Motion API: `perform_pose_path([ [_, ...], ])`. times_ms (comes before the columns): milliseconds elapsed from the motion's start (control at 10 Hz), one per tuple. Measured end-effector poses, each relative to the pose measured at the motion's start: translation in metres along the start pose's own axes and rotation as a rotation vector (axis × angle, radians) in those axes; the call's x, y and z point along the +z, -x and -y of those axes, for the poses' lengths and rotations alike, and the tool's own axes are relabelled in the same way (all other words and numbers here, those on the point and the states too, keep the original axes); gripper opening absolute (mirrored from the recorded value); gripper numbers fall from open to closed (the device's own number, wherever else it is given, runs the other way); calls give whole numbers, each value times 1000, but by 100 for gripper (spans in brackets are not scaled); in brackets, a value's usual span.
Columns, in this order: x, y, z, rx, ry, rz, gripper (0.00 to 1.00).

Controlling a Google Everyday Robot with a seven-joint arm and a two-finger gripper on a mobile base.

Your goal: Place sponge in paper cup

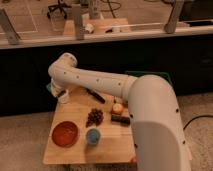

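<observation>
The white arm (95,80) sweeps in from the big shell at the right of the frame, runs up and left across the middle, bends at an elbow in the upper left, and drops down to the far left corner of the wooden table (75,152). There, at centre-left, the gripper (58,92) sits right over the paper cup (63,97), a small white cup at the table's back-left corner. The gripper is mostly tucked behind the wrist, so whether it is open or closed cannot be told from here. A sliver of green (51,88) shows at the wrist's left side, just beside the cup; that looks like the sponge, though it's too small to be sure, and whether it is held or already in the cup can't be told.

On the table: a red bowl (65,133) at the front left, a small blue cup (93,135) just right of it, and a dark bunch of grapes (94,116) behind the blue cup, near the middle. A dark utensil (95,96) lies slanted toward the back, right under the forearm. Further right there's a round yellowish fruit (117,108), and just in front of it a dark bar (120,119), both close against the robot's body.

Behind the table runs a dark wall, and above it a railing (100,37) with grey posts.
</observation>
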Motion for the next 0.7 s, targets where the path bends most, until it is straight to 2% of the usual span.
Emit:
perform_pose_path([
  [700,8,1,-9,43,-44,7,0],
])
